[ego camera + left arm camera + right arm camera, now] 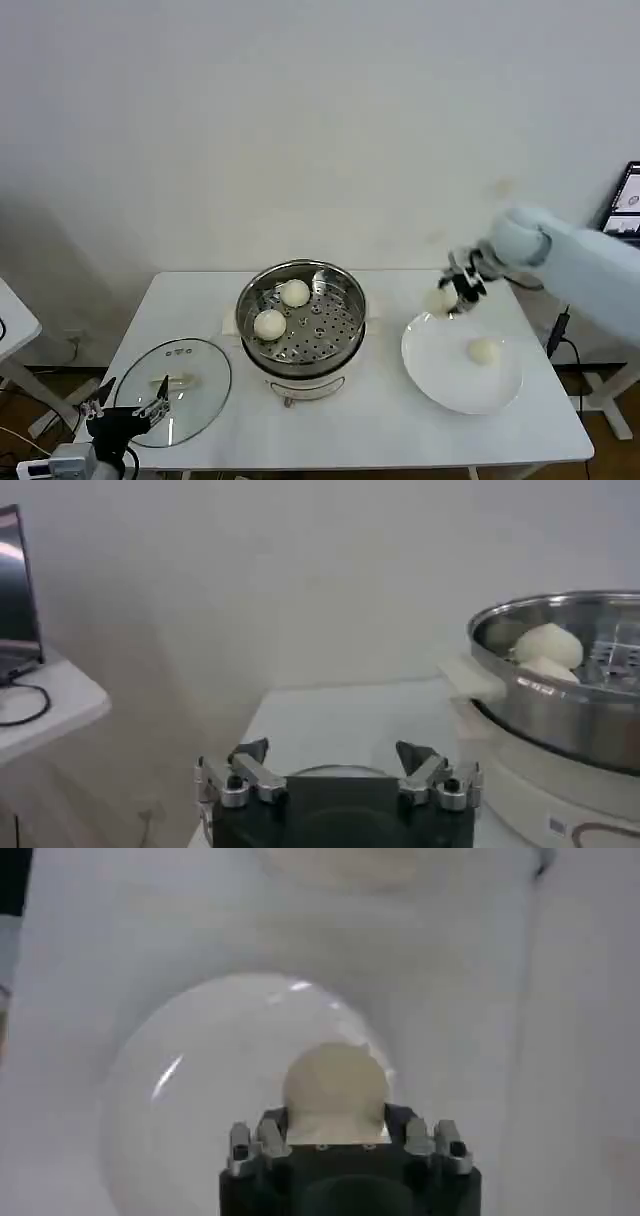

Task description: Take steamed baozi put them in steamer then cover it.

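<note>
We see the white table (380, 420) carrying everything, and we take the steamer (301, 318) as our landmark; it stands at the table's middle, uncovered. To the steamer's right lies the white plate (440, 378). To the steamer's left, and a little nearer us, the glass lid (175, 395) lies flat on the table. Two steamed baozi sit on the perforated floor inside the steamer, both in its left half: one toward the far wall (294, 293), one nearer the front (270, 324). A third baozi (484, 351) rests on the plate, well right of the steamer. The right pincer (447, 297) hangs above the plate's far-left rim, between plate and steamer but closer to the plate, clenched on the fourth baozi (335, 1086), which is lifted clear of the plate. The left pincer (334, 763) waits high above the table, left of the steamer at the lid's near edge, its fingers (252, 751) spread apart and grasping nothing.
</note>
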### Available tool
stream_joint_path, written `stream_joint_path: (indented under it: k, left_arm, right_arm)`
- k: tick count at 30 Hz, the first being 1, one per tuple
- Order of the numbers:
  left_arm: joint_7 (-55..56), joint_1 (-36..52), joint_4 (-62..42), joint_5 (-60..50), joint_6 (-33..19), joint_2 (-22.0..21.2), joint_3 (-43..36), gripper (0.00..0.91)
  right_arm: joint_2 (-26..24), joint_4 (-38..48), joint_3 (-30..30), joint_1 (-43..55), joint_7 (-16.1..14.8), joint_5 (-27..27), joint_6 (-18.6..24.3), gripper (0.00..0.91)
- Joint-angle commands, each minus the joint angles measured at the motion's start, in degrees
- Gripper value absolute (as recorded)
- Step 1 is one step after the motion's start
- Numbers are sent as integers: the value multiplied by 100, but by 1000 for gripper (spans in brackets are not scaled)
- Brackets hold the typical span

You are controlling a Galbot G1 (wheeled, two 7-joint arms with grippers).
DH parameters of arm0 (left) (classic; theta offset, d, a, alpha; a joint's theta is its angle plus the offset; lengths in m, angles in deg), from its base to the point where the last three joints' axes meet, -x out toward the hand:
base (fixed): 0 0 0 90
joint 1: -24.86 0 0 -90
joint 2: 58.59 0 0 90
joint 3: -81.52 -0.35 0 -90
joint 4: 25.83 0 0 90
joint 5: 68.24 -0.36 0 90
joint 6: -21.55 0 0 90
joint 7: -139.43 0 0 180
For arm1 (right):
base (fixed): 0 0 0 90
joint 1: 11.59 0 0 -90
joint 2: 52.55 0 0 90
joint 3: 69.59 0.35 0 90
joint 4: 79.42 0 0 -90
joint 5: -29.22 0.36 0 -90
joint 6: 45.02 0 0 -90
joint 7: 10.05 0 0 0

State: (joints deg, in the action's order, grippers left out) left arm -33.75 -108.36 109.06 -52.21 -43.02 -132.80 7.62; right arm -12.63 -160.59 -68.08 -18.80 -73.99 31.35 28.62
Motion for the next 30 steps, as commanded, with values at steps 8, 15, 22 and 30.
stream_joint_path:
  k: [8, 15, 22, 30]
  left_arm:
    - [-1, -91, 70, 90, 14, 13, 287, 907]
    - [14, -178, 100, 101, 9, -64, 404, 907]
    - [27, -226, 174, 98, 14, -147, 564, 907]
    - [35, -324, 184, 106, 0, -190, 687, 907]
  right_arm:
    - [2467, 54, -1026, 1660, 17, 733, -22, 645]
    - [3146, -30, -1250, 1313, 33, 537, 268, 645]
    - [3285, -223, -1316, 851, -145, -210, 870, 645]
    - [3126, -357, -1441, 548, -172, -643, 1555, 645]
